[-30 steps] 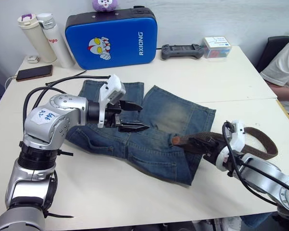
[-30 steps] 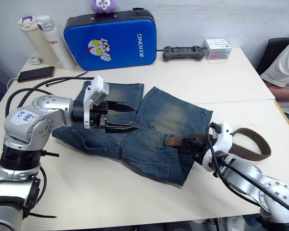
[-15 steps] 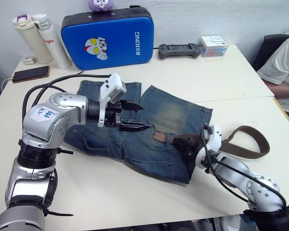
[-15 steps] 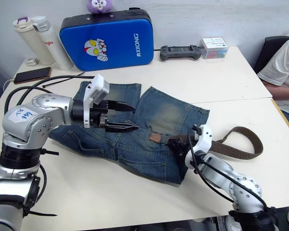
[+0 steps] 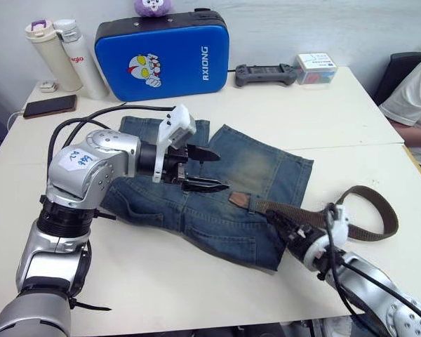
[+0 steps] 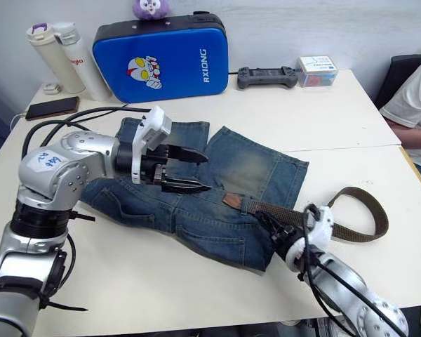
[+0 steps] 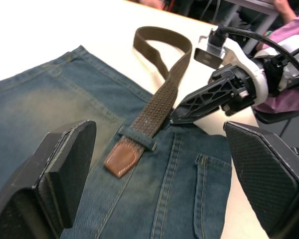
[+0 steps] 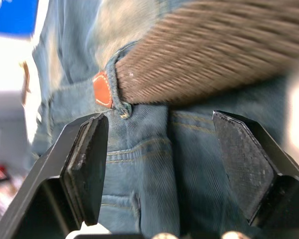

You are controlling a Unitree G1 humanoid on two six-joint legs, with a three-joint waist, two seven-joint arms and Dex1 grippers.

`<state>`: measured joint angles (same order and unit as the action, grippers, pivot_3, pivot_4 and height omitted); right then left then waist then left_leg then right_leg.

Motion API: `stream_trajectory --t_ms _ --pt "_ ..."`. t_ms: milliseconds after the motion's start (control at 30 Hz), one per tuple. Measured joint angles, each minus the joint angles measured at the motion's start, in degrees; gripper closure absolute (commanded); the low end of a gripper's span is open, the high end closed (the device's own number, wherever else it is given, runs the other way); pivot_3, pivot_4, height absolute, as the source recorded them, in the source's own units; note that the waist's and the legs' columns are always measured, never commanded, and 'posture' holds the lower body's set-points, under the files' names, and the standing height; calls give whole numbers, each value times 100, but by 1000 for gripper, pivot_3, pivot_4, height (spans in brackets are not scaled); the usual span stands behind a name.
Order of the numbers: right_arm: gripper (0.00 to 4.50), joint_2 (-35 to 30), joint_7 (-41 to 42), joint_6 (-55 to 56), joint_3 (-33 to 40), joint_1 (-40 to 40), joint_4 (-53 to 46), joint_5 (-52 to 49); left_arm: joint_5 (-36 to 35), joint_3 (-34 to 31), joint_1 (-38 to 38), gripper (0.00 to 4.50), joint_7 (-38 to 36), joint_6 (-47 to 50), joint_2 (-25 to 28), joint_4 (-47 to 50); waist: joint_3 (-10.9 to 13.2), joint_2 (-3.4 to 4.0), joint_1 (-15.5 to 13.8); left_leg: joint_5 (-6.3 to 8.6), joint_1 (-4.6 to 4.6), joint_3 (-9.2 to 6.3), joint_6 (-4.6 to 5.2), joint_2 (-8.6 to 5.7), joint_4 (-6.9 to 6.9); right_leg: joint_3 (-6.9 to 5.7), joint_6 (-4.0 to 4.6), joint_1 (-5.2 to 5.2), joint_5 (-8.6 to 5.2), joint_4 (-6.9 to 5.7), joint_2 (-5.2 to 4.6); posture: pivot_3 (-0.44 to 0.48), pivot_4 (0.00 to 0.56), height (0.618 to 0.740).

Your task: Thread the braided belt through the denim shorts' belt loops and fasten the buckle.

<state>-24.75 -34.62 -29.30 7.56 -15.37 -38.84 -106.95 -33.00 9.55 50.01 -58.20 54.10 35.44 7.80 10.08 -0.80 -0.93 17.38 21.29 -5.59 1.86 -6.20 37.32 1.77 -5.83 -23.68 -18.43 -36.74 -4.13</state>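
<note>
The denim shorts [image 5: 217, 228] lie flat mid-table. The braided belt [image 7: 159, 97] runs from a curl on the bare table at the right [image 5: 365, 189] onto the waistband. Its tan leather tip [image 7: 120, 162] pokes out past one belt loop [image 7: 137, 139], which crosses over the strap. My right gripper [image 5: 284, 225] is open beside the strap at the shorts' right edge, holding nothing. In the right wrist view its fingers [image 8: 84, 164] stand wide apart before the loop [image 8: 120, 99]. My left gripper [image 5: 205, 170] hovers open above the shorts, just left of the tip. The buckle is out of view.
A blue hard case [image 5: 161, 53] stands at the back, with two bottles [image 5: 63, 53] and a phone [image 5: 49, 105] to its left. A controller [image 5: 265, 72] and small box [image 5: 316, 67] lie back right. A person [image 5: 414, 105] sits at the right edge.
My right gripper has opened and let go of the belt, then drawn back toward the table's front. The tan tip now lies past the loop. My left gripper shifted slightly right.
</note>
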Motion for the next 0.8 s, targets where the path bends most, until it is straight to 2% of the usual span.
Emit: stream_trajectory --t_ms 267,500,600,733,767,800 --pt "942 745 137 836 326 -314 -174 -137 163 218 206 0 -202 -280 -203 -376 0 0 5 0 -1 -1 0 0 -4 0 0 -1 0 -1 2 0 150 740" --pt "942 963 430 952 348 -362 145 59 210 230 330 0 -279 -303 -266 -416 0 1 2 -1 -1 -1 -1 0 -4 0 0 -1 0 -1 2 0 150 740" --pt "1826 1118 558 1029 352 -349 297 153 238 230 331 0 -299 -302 -225 -416 0 1 -25 -4 -1 -2 -6 2 -11 0 2 -5 -1 -3 4 0 150 740" --pt "3696 1263 731 1058 373 -243 408 218 273 229 331 0 -295 -287 -166 -415 0 1 -35 -5 -1 -4 -8 1 -10 1 4 -5 -2 -6 4 0 150 740" --pt "4298 1287 769 1058 384 -202 477 238 273 229 331 0 -290 -283 -166 -414 0 1 -33 -5 -1 -4 -8 1 -8 1 4 -5 -2 -6 4 0 150 740" --pt "4463 1301 789 1058 395 -155 539 251 273 229 331 0 -288 -281 -166 -412 0 1 -30 -5 -1 -4 -8 0 -8 3 4 -5 -2 -7 3 0 150 740"
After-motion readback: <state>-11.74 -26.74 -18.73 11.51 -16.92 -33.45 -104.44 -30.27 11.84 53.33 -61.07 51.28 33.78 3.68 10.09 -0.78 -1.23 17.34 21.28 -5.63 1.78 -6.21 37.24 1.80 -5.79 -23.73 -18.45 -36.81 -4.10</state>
